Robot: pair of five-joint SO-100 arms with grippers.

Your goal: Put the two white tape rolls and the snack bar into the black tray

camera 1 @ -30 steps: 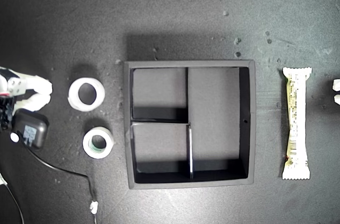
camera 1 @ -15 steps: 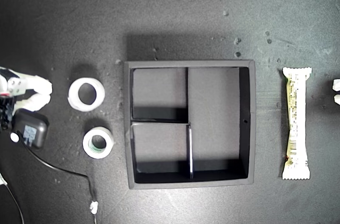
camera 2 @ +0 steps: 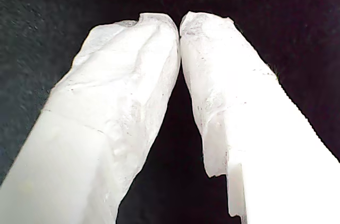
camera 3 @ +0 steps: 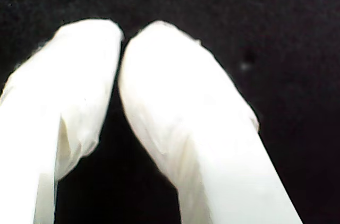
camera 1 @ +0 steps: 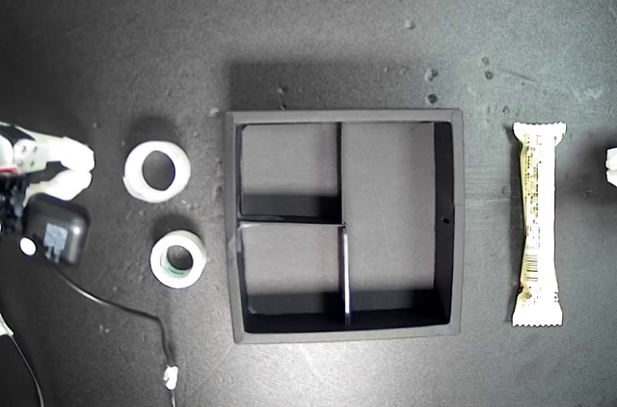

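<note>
At the exterior view's left edge an arm (camera 1: 39,161) reaches in over the dark table (camera 1: 318,31), with a black block (camera 1: 53,233) on it and a cable (camera 1: 116,306) trailing away. Which arm it is cannot be told from the wrist views. Just to its right lies the larger roll (camera 1: 156,171), flat on the table, and below it in that view the smaller roll (camera 1: 178,258) with a greenish core; the two are near each other but apart, and both sit outside the tray (camera 1: 231,224). The tray stands in the middle, its two small compartments toward the rolls and its long one on the far side. Right of it, apart from its wall, the bar (camera 1: 537,224) lies parallel to that wall. A white tip of another arm (camera 1: 610,164) shows at the right edge. The first gripper (camera 2: 178,22) has its jaws closed tip to tip on nothing; the second gripper (camera 3: 123,35) likewise, over bare table.
</note>
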